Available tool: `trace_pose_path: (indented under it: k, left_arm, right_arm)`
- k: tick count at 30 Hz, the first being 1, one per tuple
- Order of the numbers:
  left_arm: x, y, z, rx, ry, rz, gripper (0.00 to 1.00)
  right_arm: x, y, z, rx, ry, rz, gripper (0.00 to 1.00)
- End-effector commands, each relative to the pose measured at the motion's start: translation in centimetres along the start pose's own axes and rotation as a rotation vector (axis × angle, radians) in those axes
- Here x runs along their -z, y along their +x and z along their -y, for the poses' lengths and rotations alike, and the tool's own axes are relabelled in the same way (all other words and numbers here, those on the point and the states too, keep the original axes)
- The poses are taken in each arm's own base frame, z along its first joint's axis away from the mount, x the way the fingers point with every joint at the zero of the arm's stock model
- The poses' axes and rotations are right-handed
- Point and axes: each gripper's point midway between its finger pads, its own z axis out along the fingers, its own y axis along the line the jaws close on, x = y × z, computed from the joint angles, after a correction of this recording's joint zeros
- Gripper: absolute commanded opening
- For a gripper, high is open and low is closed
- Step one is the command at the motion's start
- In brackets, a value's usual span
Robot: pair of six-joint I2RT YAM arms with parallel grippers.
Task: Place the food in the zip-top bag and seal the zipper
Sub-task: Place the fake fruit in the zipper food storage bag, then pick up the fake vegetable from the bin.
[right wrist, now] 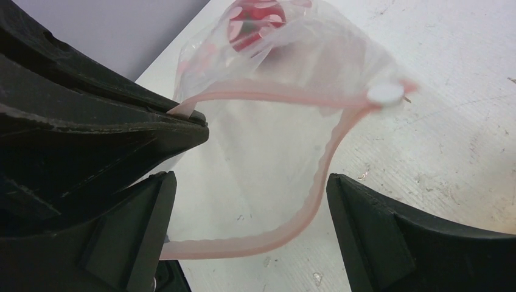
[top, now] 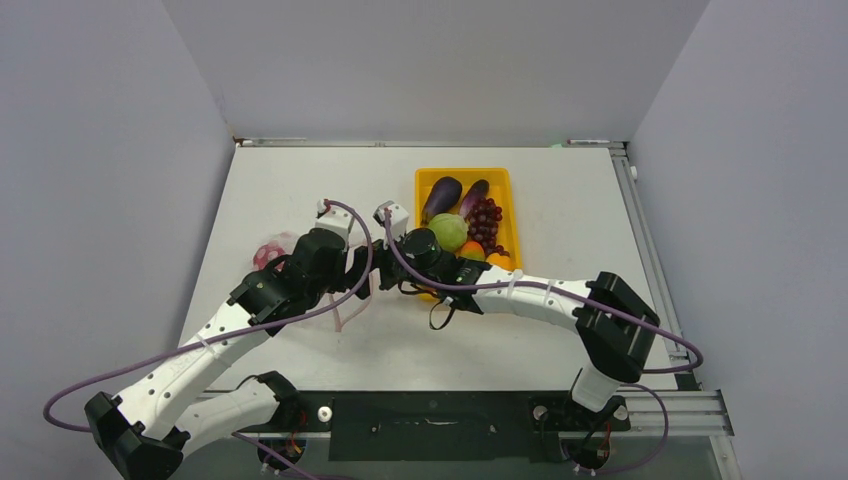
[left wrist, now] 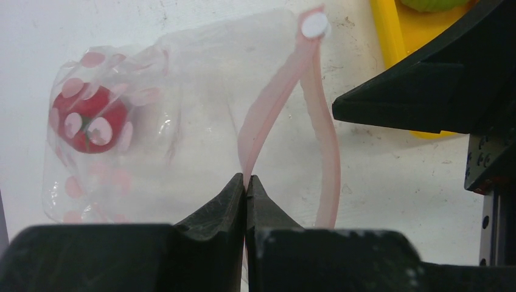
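Observation:
The clear dotted zip-top bag (left wrist: pixel 152 121) lies on the table with a red tomato (left wrist: pixel 88 118) in its far end. Its mouth stands open. My left gripper (left wrist: pixel 246 179) is shut on the upper lip of the pink zipper (left wrist: pixel 271 100); the white slider (left wrist: pixel 315 25) sits at the zipper's end. My right gripper (right wrist: pixel 249 191) is open and empty, its fingers (right wrist: pixel 359 207) either side of the lower zipper lip (right wrist: pixel 304 213) without touching it. Both grippers meet left of the tray, left (top: pixel 362 278) and right (top: pixel 392 262). The rest of the food, eggplants (top: pixel 441 196), grapes (top: pixel 485 222), a green piece (top: pixel 448 232) and orange pieces (top: pixel 470 250), lies in the tray.
The rigid yellow tray (top: pixel 425 178) stands at the back centre-right, just beyond the right gripper. The tomato in the bag (top: pixel 268 252) shows left of the left arm. Walls close the table at the left, back and right.

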Motion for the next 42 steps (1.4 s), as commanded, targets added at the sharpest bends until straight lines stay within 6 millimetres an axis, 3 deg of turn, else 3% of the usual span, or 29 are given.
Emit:
trace_pose_path:
  k: [1,11,19,26,31,42]
  left_arm:
    - [0.3,-1.8,0.3,0.045,0.023,0.069,0.0]
    - [0.1,-1.7,0.2,0.042,0.013,0.063,0.0]
    - [0.0,-1.6,0.2,0.04,0.011,0.058,0.0]
    - [-0.2,-1.5,0.2,0.038,0.007,0.053,0.0]
    - [-0.2,-1.5,0.3,0.038,0.008,0.054,0.0]
    - [-0.3,-1.4,0.4,0.033,0.009,0.047,0.0]
  right_arm:
    - [1.8,-3.4,-1.4,0.037,-0.011,0.097,1.0]
    - [5.4,-3.6,0.5,0.099,0.102,0.108,1.0]
    - [8.0,-3.7,3.6,0.14,0.264,0.105,1.0]
    - [10.6,-4.6,7.7,0.151,0.434,0.103,1.0]
    - [12.1,-5.0,11.8,0.1,0.55,0.113,0.91]
    - [12.0,-4.5,17.2,0.058,0.709,0.101,0.9]
